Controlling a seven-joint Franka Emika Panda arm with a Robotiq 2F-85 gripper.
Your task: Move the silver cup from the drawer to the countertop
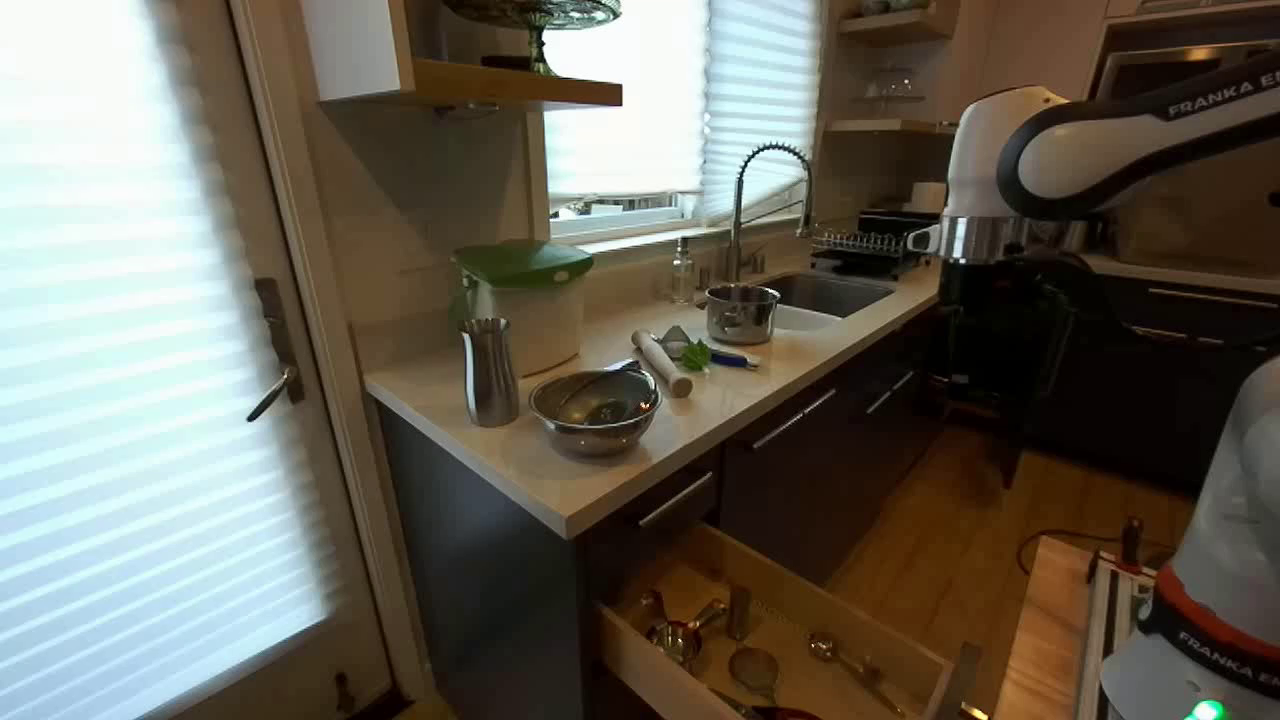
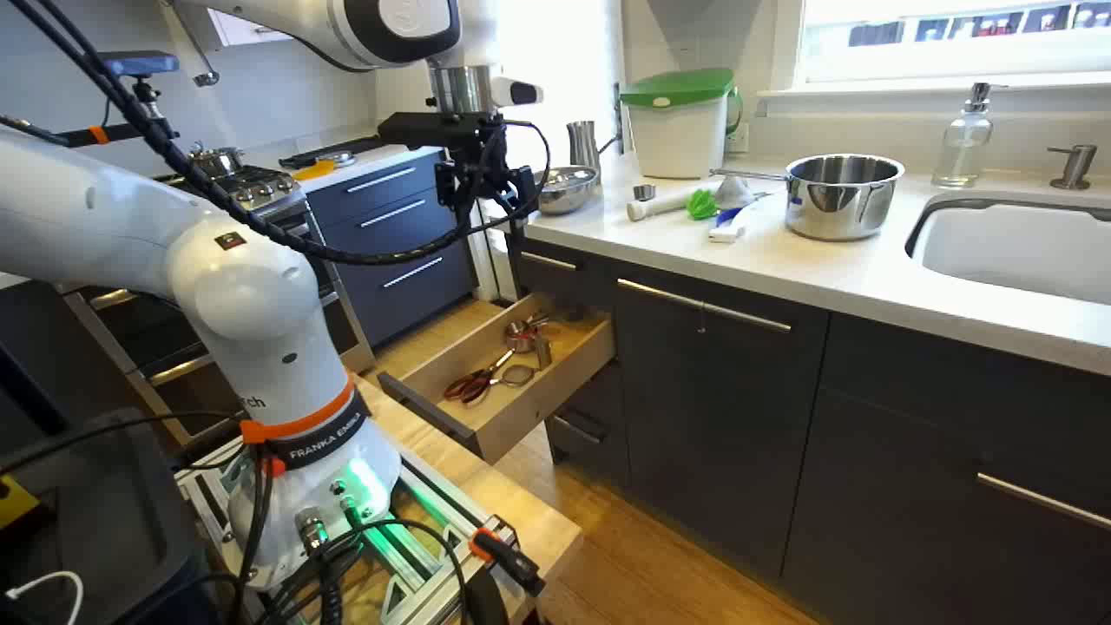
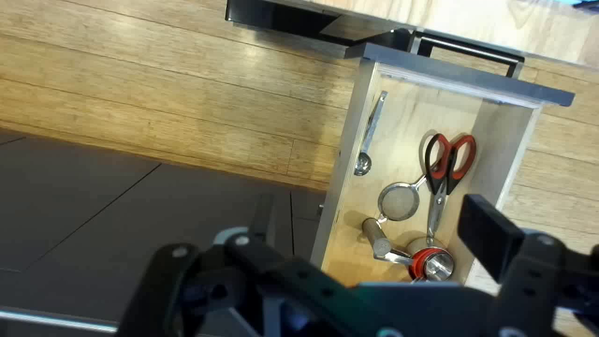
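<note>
The drawer (image 1: 640,658) is pulled out; its pale wood inside shows in both exterior views (image 2: 568,375) and the wrist view (image 3: 348,161). A silver cup (image 3: 439,266) with red beside its rim and a handle sits in it near the cabinet, by the side wall. It also shows in both exterior views (image 1: 675,640) (image 2: 521,337). My gripper (image 3: 376,224) is open and empty, its fingers wide apart, high above the drawer; it also shows in an exterior view (image 2: 486,193). The countertop (image 2: 764,265) is pale, above the drawer, also in an exterior view (image 1: 640,480).
Scissors (image 3: 440,201), a strainer (image 3: 398,201), a grey cylinder (image 3: 376,237) and a measuring spoon (image 3: 363,164) share the drawer. The countertop holds a tall metal vessel (image 1: 489,372), a metal bowl (image 1: 596,425), a pot (image 2: 844,200), a wooden pestle (image 1: 662,362) and a green-lidded bin (image 1: 530,315).
</note>
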